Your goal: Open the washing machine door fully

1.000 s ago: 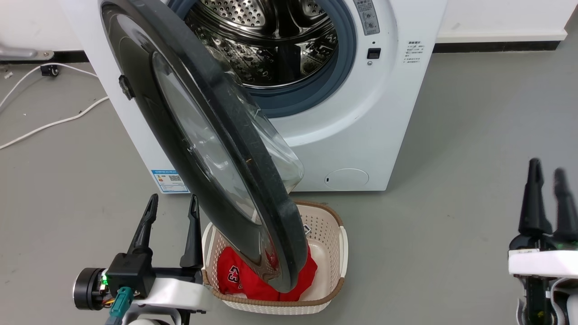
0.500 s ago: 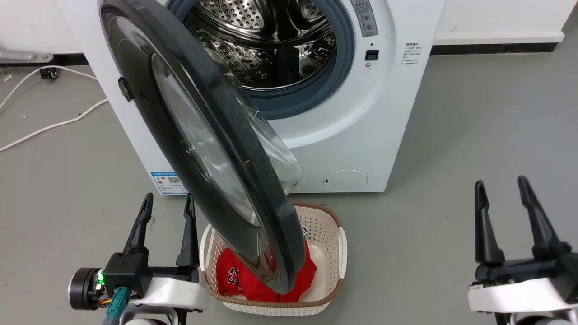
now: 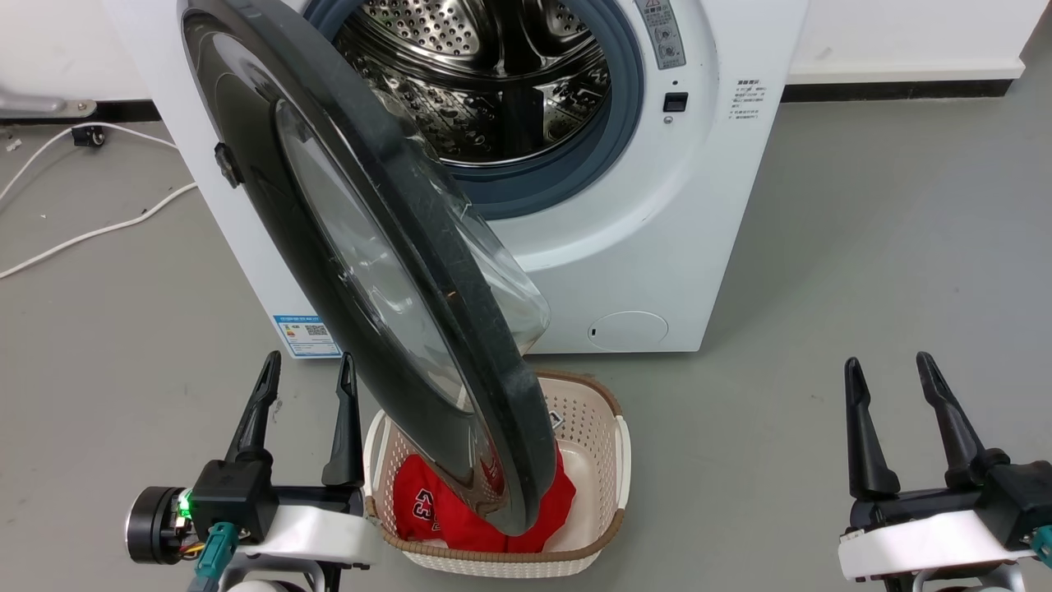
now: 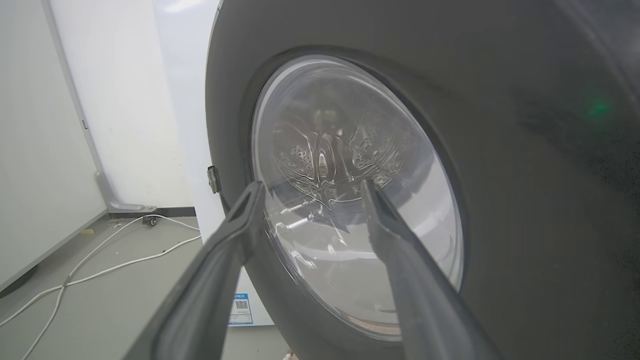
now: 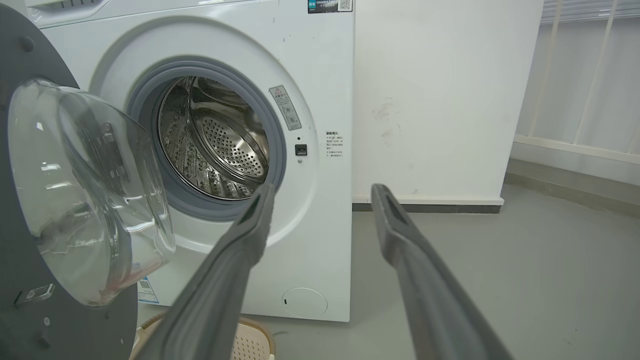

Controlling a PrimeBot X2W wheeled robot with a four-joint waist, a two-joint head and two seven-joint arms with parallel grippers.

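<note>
The washing machine [image 3: 657, 238] is a white front-loader whose steel drum [image 3: 493, 74] stands exposed. The washing machine door [image 3: 271, 214], a large glossy black disc with a clear glass bowl [image 3: 493, 271], is swung out toward me, hinged at the left. My left gripper [image 3: 311, 368] is open, just left of the door's lower edge and apart from it. In the left wrist view the door [image 4: 525, 200] looms close ahead of the left gripper [image 4: 310, 189]. My right gripper [image 3: 886, 363] is open and empty over the floor at the lower right. From the right wrist the right gripper [image 5: 322, 192] points at the washing machine [image 5: 320, 75].
A cream basket [image 3: 612, 460] holding a red garment [image 3: 427, 501] sits on the floor under the door's lower edge. White cables [image 3: 99, 226] trail across the grey floor at the left. A white wall [image 5: 440, 100] rises right of the machine.
My right gripper has swung left and lower in the head view, turning from edge-on to flat with its fingers spread. The left gripper and door hold still; the camera tipped slightly.
</note>
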